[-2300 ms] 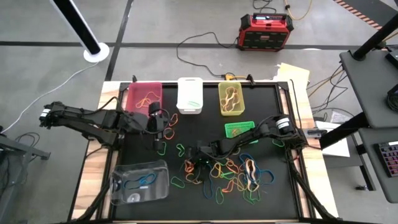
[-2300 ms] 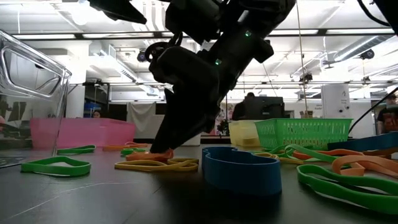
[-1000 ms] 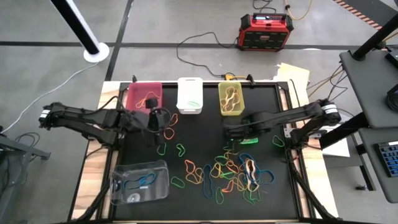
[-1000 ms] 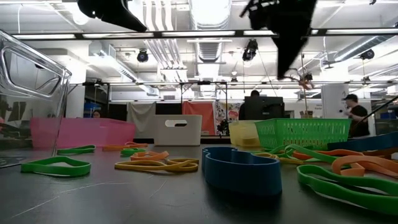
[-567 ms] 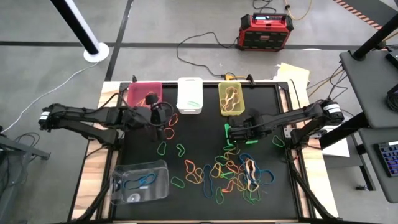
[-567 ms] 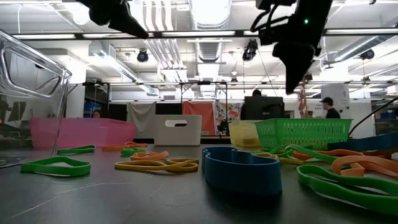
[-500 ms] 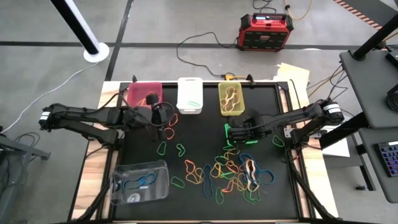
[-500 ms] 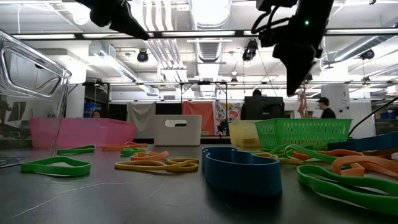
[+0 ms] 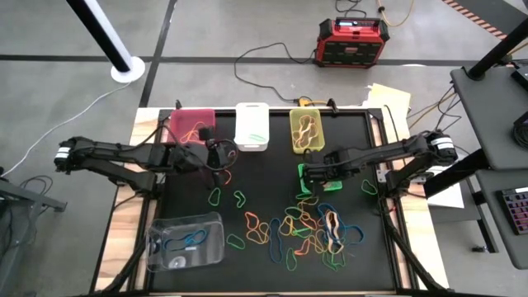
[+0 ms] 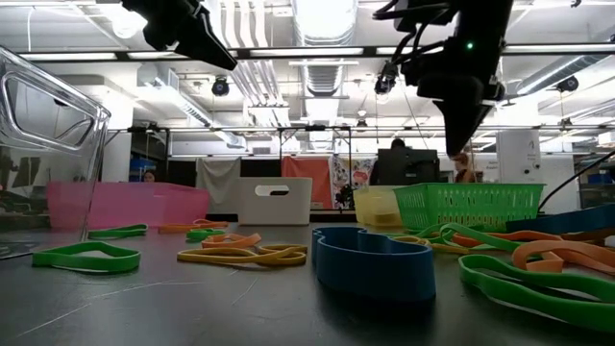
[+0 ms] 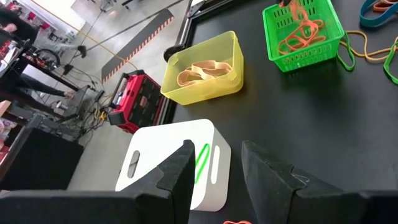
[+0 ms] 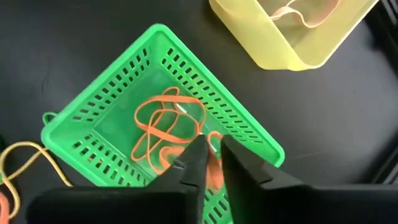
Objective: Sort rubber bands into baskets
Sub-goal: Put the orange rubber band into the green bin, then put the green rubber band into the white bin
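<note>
Five baskets stand on the black table: pink (image 9: 191, 126), white (image 9: 252, 125), yellow (image 9: 306, 130), green mesh (image 9: 328, 168) and clear (image 9: 186, 241). Loose rubber bands (image 9: 305, 227) lie heaped at the near middle. My right gripper (image 12: 213, 144) hangs over the green mesh basket (image 12: 112, 134), where orange bands (image 12: 168, 121) lie, its fingers nearly together with an orange band between them. My left gripper (image 11: 214, 168) stands open and empty in the air between the pink and white baskets, near the white basket (image 11: 168, 165). My right gripper has an orange rubber band (image 12: 214, 167) in the narrow gap between its two fingers. The fingers come from above, pointing steeply down. The band sits above the green mesh basket's inside; how much of it hangs free is hidden by the fingers.
A red-black box (image 9: 351, 41) and cables lie on the floor beyond the far edge. A few bands (image 9: 223, 196) lie loose at the table's middle left. In the low view a thick blue band (image 10: 370, 259) lies close by, and a person (image 10: 466, 165) is far behind the table.
My right gripper has risen from among the loose bands on the table and moved over to the green mesh basket with the orange band. My left gripper has drifted a little toward the white basket.
</note>
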You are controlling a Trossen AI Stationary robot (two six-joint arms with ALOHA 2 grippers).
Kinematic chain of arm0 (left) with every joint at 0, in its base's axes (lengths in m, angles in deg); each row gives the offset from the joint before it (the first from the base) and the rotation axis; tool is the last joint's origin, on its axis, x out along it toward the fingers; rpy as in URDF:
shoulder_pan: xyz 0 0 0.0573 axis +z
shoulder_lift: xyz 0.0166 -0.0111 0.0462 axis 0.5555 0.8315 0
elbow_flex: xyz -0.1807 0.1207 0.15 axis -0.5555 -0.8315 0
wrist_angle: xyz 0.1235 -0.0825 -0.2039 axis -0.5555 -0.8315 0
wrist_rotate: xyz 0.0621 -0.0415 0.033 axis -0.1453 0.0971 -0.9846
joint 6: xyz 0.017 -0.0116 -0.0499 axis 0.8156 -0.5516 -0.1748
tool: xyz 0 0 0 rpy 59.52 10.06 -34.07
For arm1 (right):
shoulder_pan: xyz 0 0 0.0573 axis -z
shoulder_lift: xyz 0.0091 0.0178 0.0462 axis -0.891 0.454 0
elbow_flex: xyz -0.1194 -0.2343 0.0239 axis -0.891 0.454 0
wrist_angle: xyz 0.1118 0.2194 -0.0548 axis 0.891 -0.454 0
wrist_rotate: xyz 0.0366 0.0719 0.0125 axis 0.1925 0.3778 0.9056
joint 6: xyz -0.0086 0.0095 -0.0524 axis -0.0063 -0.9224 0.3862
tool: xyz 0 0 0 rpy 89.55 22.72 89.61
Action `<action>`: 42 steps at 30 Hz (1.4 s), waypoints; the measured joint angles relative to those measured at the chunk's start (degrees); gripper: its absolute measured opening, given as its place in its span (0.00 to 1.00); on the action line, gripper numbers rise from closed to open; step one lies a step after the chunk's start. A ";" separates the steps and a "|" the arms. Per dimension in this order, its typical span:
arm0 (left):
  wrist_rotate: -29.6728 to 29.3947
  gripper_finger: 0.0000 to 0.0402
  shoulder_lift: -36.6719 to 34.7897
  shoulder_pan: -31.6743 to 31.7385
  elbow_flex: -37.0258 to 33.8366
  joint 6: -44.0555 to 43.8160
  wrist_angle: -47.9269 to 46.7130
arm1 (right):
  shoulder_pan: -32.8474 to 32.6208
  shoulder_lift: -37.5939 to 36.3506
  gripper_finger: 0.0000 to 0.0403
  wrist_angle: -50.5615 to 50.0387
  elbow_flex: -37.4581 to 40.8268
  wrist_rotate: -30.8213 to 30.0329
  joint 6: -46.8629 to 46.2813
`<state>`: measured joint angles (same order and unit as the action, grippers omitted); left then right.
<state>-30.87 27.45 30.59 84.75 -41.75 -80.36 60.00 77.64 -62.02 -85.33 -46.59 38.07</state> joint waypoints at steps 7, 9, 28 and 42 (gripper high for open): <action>0.02 0.29 -0.07 0.02 0.00 -0.02 -0.02 | 0.43 0.02 0.38 0.83 0.11 -0.31 1.45; 0.03 0.29 -0.09 0.04 0.00 0.02 -0.02 | 0.41 0.02 0.44 1.14 0.11 -0.31 1.62; 0.09 0.29 -0.22 2.11 -0.03 2.98 -0.76 | -2.97 6.66 0.47 29.71 -1.86 17.18 28.02; 0.09 0.29 -0.34 2.66 -0.07 3.00 -1.86 | -9.76 18.61 0.46 29.36 -5.26 21.17 29.21</action>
<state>-30.78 27.11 33.25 84.69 -38.75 -82.22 50.25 96.25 -32.66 -90.59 -25.43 67.27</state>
